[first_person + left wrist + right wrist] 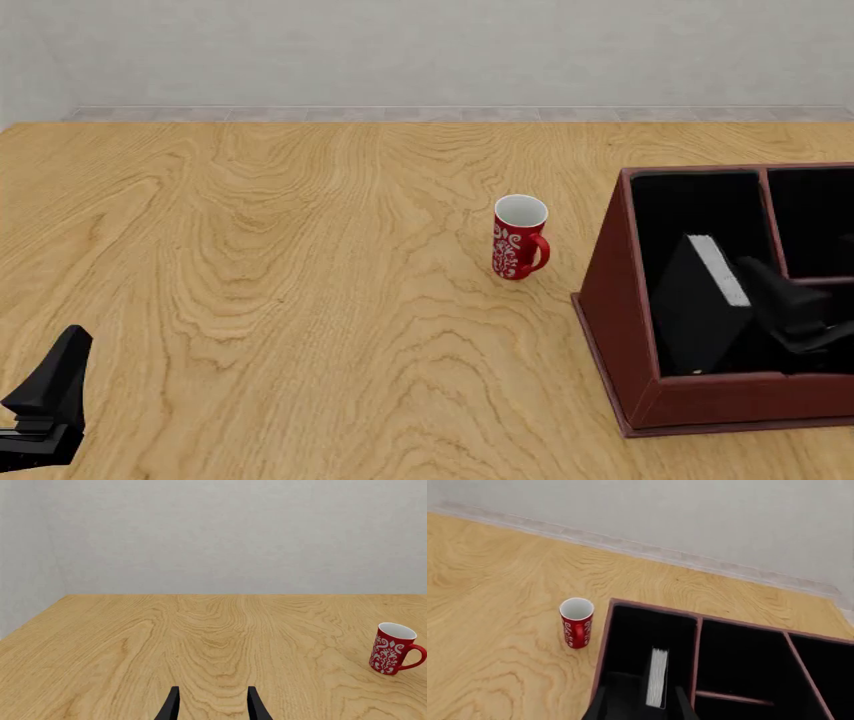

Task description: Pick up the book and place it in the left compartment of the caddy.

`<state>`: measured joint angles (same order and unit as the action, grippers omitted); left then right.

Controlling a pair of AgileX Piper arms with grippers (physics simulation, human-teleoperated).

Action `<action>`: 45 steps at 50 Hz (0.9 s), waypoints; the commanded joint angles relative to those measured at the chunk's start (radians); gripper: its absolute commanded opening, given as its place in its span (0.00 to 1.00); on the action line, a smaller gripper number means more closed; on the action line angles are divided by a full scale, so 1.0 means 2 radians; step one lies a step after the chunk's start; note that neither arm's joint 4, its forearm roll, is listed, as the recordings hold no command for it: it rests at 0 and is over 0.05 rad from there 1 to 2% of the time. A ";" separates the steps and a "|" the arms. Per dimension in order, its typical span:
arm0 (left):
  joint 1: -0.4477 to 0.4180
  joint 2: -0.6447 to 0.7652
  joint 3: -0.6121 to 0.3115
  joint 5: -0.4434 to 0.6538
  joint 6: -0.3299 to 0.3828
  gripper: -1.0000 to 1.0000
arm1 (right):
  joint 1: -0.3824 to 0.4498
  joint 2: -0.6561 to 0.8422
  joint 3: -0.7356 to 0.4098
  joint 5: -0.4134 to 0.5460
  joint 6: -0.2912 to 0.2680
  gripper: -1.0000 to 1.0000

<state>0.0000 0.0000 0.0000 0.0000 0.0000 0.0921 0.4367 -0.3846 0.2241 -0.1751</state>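
Note:
The black book (697, 300) with grey-white page edges (657, 677) stands on edge, leaning, inside the left compartment (694, 205) of the dark red-brown caddy (607, 290). My right gripper (770, 290) is above the caddy, open, to the right of the book and clear of it; in the right wrist view (640, 707) there is a gap between each finger and the pages. My left gripper (54, 385) is open and empty, low over the table's near left edge, and it also shows in the left wrist view (212, 705).
A red mug with a white pattern (518, 238) stands upright just left of the caddy; it also shows in the left wrist view (393, 649) and the right wrist view (576, 622). The caddy's smaller right sections (740, 655) are black-lined. A grey wall backs the table.

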 commanded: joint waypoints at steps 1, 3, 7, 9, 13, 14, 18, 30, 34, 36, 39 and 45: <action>0.000 0.000 0.000 0.000 0.000 1.00 | 0.017 -0.048 -0.032 0.052 -0.006 1.00; 0.000 0.000 0.000 0.000 0.000 1.00 | 0.020 -0.052 -0.039 0.059 -0.009 1.00; 0.000 0.000 0.000 0.000 0.000 1.00 | 0.025 -0.060 -0.052 0.072 -0.011 1.00; 0.000 0.000 0.000 0.000 0.000 1.00 | 0.027 -0.063 -0.055 0.076 -0.013 1.00; 0.000 0.000 0.000 0.000 0.000 1.00 | 0.033 -0.070 -0.059 0.082 -0.014 1.00; 0.000 0.000 0.000 0.000 0.000 1.00 | 0.034 -0.072 -0.061 0.085 -0.014 1.00; 0.000 0.000 0.000 0.000 0.000 1.00 | 0.040 -0.080 -0.061 0.093 -0.015 1.00; 0.000 0.000 0.000 0.000 0.000 1.00 | 0.057 -0.117 -0.084 0.127 -0.020 1.00; 0.000 0.000 0.000 0.000 0.000 1.00 | 0.068 -0.128 -0.098 0.137 -0.018 1.00; 0.000 0.000 0.000 0.000 0.000 1.00 | 0.070 -0.135 -0.104 0.142 -0.017 1.00; 0.000 0.000 0.000 0.000 0.000 1.00 | 0.074 -0.146 -0.114 0.148 -0.013 1.00; 0.000 0.000 0.000 0.000 0.000 1.00 | 0.088 -0.152 -0.124 0.156 -0.013 1.00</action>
<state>0.0000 0.0000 0.0000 0.0000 0.0000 0.2308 0.1730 -0.5889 0.4982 -0.2049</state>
